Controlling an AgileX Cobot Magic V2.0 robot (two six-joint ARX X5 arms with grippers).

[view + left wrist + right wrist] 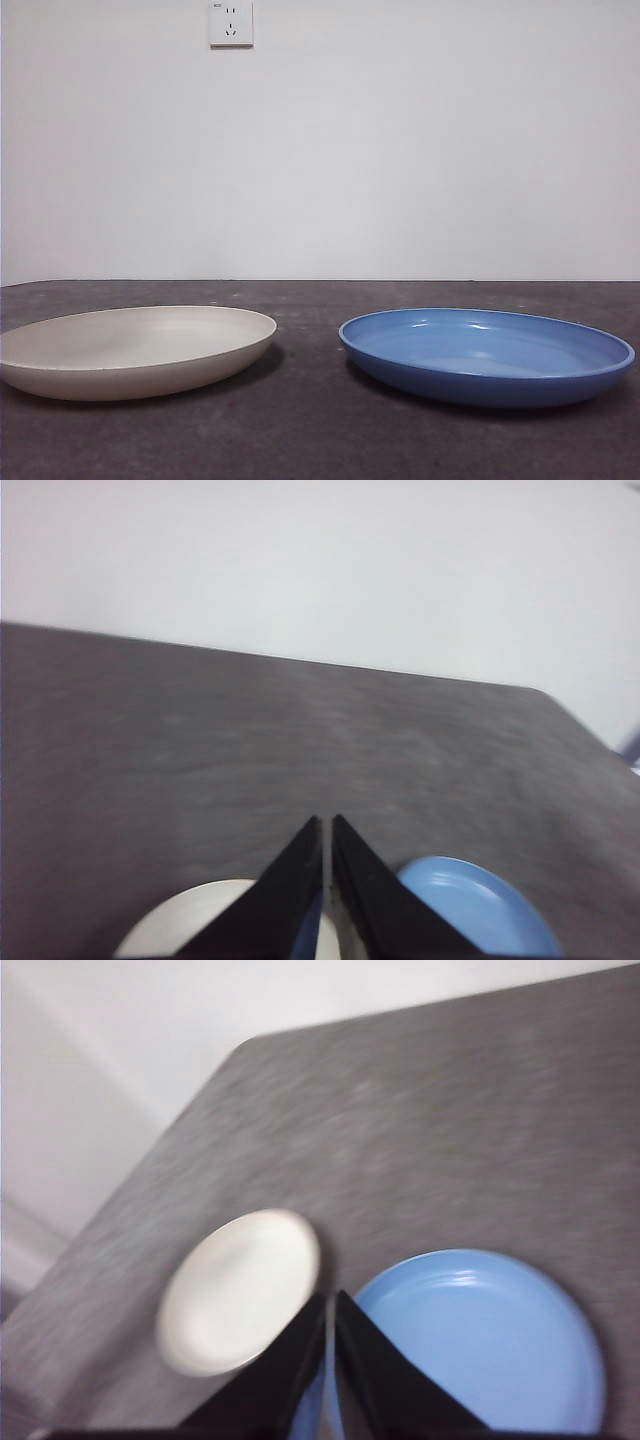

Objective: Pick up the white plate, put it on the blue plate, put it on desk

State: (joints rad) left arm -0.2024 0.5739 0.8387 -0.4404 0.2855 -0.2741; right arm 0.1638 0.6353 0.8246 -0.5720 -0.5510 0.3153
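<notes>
- On the desk [320, 430], in the front view, the white plate [135, 350] and the blue plate [487, 355] lie flat side by side, apart, with a strip of bare dark top between them. Both sit toward the desk's near edge, well short of the far edge at the wall. A wall socket [231, 22] shows high on the white wall. No arm enters this view.
- In the left wrist view, the left gripper [328, 825] hangs above the desk [300, 740] with its two black jaws pressed together, nothing between them (only a thin slit of light shows). The white plate [190, 925] and the blue plate [480, 910] peek out on either side of the jaws. The desk's far edge and one far corner are in sight.
- In the right wrist view, somewhat blurred, the right gripper [330, 1305] is likewise closed and empty, high over the desk [450, 1110]. The white plate [240, 1290] and the blue plate [480, 1340] lie below it, just beside each other, neither touched by the jaws. A far corner of the desk shows beyond the white plate.
</notes>
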